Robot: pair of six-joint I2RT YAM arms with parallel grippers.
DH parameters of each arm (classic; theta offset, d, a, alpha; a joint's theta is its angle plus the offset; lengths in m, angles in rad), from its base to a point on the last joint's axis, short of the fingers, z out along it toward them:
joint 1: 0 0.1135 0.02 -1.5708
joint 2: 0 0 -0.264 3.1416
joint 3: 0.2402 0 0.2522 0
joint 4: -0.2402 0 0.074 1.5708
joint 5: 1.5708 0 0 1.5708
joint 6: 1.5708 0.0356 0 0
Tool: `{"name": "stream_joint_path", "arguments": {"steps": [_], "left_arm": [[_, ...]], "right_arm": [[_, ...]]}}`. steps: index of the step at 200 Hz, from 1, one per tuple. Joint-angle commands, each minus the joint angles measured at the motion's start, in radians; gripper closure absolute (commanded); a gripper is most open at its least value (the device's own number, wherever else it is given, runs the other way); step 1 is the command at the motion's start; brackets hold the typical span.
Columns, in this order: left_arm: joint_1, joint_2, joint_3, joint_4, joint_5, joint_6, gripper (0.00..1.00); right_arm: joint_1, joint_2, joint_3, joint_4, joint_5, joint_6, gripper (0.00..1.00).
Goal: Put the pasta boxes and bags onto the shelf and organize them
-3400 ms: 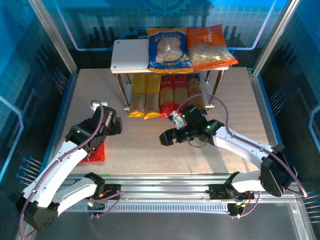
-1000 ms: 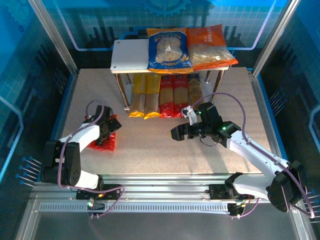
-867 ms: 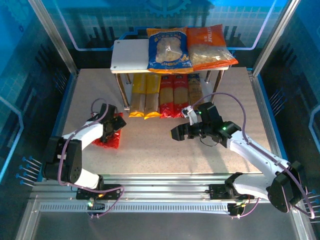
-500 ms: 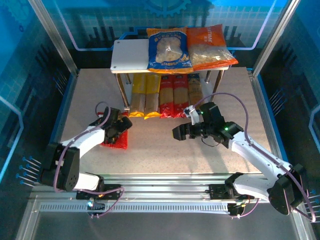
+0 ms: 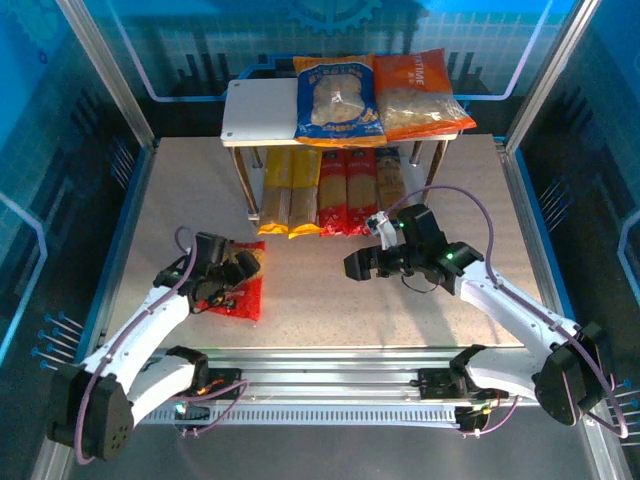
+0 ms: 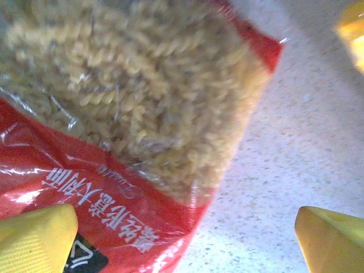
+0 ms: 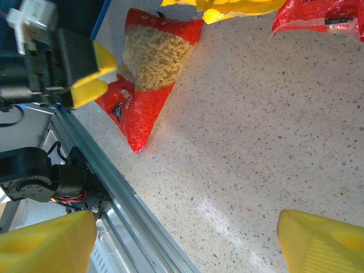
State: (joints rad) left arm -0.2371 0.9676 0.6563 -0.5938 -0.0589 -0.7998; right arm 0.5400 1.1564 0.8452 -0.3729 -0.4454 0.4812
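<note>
Red bag (image 5: 245,285) lies flat on the table (image 5: 330,310) at the left front, close to the shelf's front left corner. Its left portion is covered by the left gripper (image 5: 214,276), and the left wrist view cuts off its top and left edges. A clear panel shows short spiral pasta, with a red printed band below.

The left gripper's fingers are spread wide above the bag with nothing clamped; contact with the film cannot be determined. The right gripper (image 7: 185,244) hangs over bare table, jaws wide and empty.

On the upper board lie the blue bag (image 5: 338,100) and the orange bag (image 5: 420,95). Below lie the pasta boxes (image 5: 320,195) (far ends hidden under the board). The rightmost one is possibly blue.
</note>
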Motion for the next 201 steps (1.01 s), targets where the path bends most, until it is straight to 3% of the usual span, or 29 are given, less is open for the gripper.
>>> {"name": "stream_joint_path", "arguments": {"steps": [1,20,55,126,201], "left_arm": [[-0.037,-0.008,0.101,-0.124,-0.110,0.107,0.01],[-0.068,0.035,0.188,-0.241,-0.227,0.164,0.01],[-0.068,0.111,0.212,-0.308,-0.283,0.219,0.01],[-0.070,0.228,0.148,-0.151,-0.174,0.246,0.01],[-0.073,0.355,0.159,-0.125,-0.158,0.295,0.01]], "right_arm": [[-0.008,0.008,0.029,0.010,0.000,0.016,0.16],[-0.009,0.015,0.057,-0.001,0.009,0.014,0.17],[-0.006,0.026,0.074,-0.014,0.018,0.016,0.17],[0.014,0.040,0.111,-0.041,0.045,0.016,0.17],[0.020,0.046,0.118,-0.055,0.060,0.009,0.17]]}}
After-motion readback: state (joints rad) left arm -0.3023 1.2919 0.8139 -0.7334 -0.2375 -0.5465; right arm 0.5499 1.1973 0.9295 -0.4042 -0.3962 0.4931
